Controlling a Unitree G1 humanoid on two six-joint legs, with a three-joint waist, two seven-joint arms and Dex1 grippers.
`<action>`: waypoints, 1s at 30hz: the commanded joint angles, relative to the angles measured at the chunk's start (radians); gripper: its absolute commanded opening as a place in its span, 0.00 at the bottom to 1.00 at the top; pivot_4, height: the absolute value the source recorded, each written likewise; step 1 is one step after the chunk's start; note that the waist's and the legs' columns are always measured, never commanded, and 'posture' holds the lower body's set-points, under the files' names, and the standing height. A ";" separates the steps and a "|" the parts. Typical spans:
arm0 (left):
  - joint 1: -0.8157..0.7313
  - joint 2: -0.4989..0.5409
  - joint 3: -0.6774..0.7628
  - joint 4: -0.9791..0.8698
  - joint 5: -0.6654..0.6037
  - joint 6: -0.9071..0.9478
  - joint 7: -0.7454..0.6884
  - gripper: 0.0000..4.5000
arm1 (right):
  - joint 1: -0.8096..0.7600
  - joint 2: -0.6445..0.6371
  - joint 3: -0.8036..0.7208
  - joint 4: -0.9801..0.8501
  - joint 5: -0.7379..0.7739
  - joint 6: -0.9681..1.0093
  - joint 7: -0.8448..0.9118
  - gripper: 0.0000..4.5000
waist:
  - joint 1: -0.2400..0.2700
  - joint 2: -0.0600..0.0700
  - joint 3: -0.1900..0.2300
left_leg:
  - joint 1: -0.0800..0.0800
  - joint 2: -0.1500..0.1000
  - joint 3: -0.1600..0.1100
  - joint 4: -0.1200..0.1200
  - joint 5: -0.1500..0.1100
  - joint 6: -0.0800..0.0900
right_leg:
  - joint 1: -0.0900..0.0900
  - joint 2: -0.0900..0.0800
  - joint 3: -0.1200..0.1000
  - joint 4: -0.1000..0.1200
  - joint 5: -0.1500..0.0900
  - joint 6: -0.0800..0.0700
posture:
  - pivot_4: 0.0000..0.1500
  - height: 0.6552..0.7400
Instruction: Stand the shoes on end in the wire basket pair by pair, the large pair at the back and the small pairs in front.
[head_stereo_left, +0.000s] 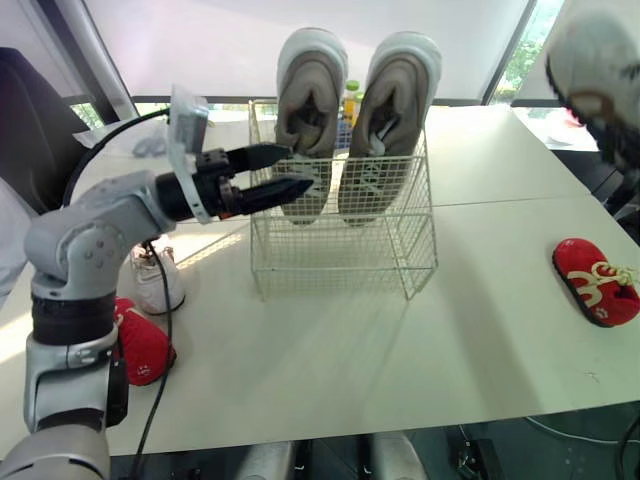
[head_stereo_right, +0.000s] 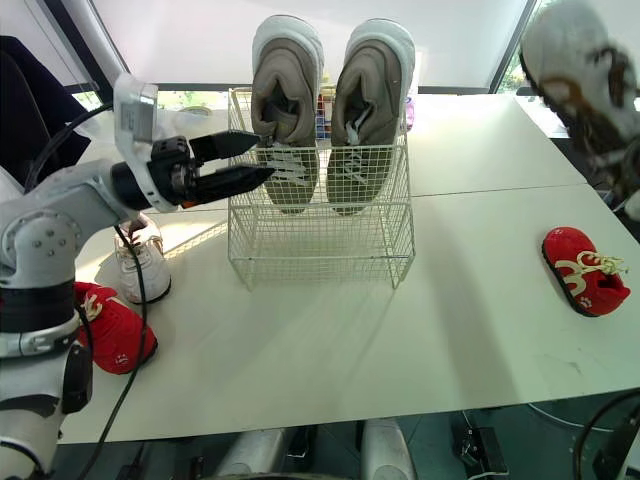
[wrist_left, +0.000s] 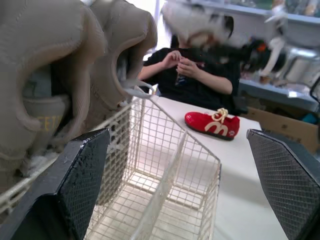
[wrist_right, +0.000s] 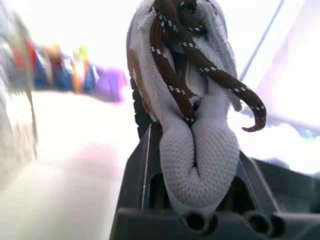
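Two large beige shoes (head_stereo_left: 355, 110) stand on end at the back of the wire basket (head_stereo_left: 340, 250). My left gripper (head_stereo_left: 295, 172) hangs open at the basket's left rim, beside the left beige shoe. My right gripper (wrist_right: 192, 165) is shut on a small white shoe with brown laces (wrist_right: 187, 75), held high at the right (head_stereo_right: 575, 70). A small red shoe (head_stereo_left: 598, 280) lies on the table to the right. Another red shoe (head_stereo_left: 140, 345) and a small white shoe (head_stereo_left: 158, 280) lie at the left, near my left arm.
The front part of the basket holds nothing. Bottles (head_stereo_left: 350, 100) stand behind the basket. In the left wrist view a person in black (wrist_left: 195, 75) sits beyond the table (head_stereo_left: 400, 350).
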 joint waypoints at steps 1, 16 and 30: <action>-0.079 0.021 0.022 0.071 -0.020 0.021 -0.065 1.00 | -0.073 -0.041 0.044 -0.081 0.075 -0.032 0.069 0.09 | 0.000 0.000 0.000 | 0.000 0.000 0.000 0.000 0.000 0.000 | 0.000 0.000 0.000 0.000 0.000 0.000 | 1.00 1.00; -0.276 -0.001 0.030 0.253 -0.060 0.175 -0.199 1.00 | -0.286 -0.051 0.523 -0.128 -0.173 -0.479 0.382 0.09 | -0.001 -0.002 0.002 | -0.002 -0.001 0.001 0.000 -0.001 0.001 | -0.001 -0.001 0.001 -0.003 0.002 0.003 | 1.00 1.00; -0.249 0.021 0.056 0.199 -0.099 0.242 -0.201 1.00 | -0.377 0.009 0.609 0.018 -0.284 -0.631 0.465 0.09 | -0.001 -0.001 0.002 | -0.002 -0.001 0.001 0.000 0.001 -0.002 | -0.003 0.000 0.002 0.001 0.003 0.003 | 1.00 1.00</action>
